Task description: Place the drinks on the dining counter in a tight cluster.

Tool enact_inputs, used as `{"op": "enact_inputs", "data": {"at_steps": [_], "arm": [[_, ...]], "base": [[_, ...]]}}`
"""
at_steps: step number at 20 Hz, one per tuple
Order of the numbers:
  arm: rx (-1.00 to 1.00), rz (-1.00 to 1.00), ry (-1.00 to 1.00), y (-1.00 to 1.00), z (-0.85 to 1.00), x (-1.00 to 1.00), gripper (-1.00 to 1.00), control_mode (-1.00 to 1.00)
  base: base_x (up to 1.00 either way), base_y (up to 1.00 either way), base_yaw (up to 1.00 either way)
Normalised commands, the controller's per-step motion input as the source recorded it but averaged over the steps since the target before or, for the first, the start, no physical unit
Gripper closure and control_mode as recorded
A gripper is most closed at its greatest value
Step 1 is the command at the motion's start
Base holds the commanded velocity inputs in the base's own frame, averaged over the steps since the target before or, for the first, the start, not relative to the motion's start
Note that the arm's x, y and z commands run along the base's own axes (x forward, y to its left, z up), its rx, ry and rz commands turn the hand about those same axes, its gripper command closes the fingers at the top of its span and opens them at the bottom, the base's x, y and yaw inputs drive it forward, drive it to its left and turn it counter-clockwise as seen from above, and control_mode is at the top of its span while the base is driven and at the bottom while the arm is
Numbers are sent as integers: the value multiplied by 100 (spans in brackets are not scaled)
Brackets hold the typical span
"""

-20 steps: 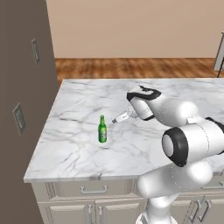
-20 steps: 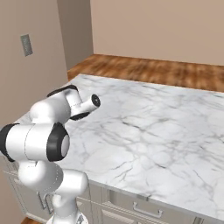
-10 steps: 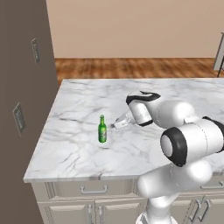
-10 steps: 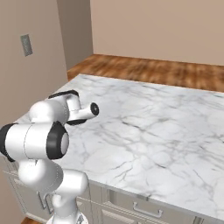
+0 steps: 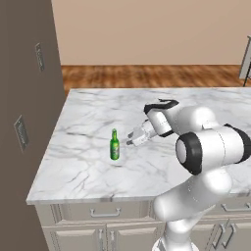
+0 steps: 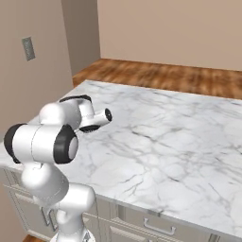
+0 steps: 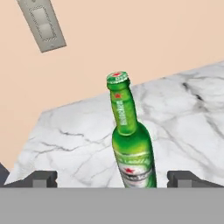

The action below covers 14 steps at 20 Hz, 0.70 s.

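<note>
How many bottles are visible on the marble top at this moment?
1. The green bottle stands upright on the marble counter, toward its left end, just ahead of the open gripper. Others may sit outside these views.

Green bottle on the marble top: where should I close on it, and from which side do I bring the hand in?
Grip the green bottle around its wide lower body, not the slim neck. It stands upright on the marble counter, so a level approach fits best. Come from the arm's side, where the open gripper already points at it; in the hand view the fingertips sit wide on either side of the body.
</note>
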Motion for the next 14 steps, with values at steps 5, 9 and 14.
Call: {"op": "enact_inputs", "data": {"at_steps": [5, 9, 14], "arm": [[6, 23, -3, -1, -8, 8, -100, -100], [18, 23, -12, 1, -7, 20, -100, -100], [7, 10, -2, 1, 0, 13, -100, -100]], "base": [[0, 0, 0], [0, 0, 0], [0, 0, 0]]}}
